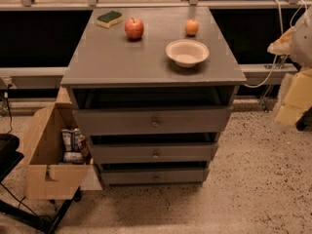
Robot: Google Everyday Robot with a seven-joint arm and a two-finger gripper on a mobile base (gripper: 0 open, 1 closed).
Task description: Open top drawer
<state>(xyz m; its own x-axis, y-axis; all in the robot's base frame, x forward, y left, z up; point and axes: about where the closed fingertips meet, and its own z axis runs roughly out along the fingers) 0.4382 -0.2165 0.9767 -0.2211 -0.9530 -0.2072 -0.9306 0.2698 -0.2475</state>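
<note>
The grey cabinet (146, 62) stands in the middle of the camera view with three drawers stacked in its front. The top drawer (122, 122) is the widest and tallest front, with a small round metal knob (155, 123) at its centre. A dark gap shows between its upper edge and the cabinet top. Two shorter drawer fronts (126, 153) sit below it, each with a like knob. My gripper (291, 101) shows as a blurred pale yellow shape at the right edge, well to the right of the cabinet and apart from it.
On the cabinet top are a green-and-yellow sponge (109, 18), a red apple (134, 28), an orange (192, 27) and a cream bowl (187, 52). An open cardboard box (44, 169) with snack bags stands left of the cabinet. Cables (263, 77) hang at the right. A black stand (9, 155) is at the lower left.
</note>
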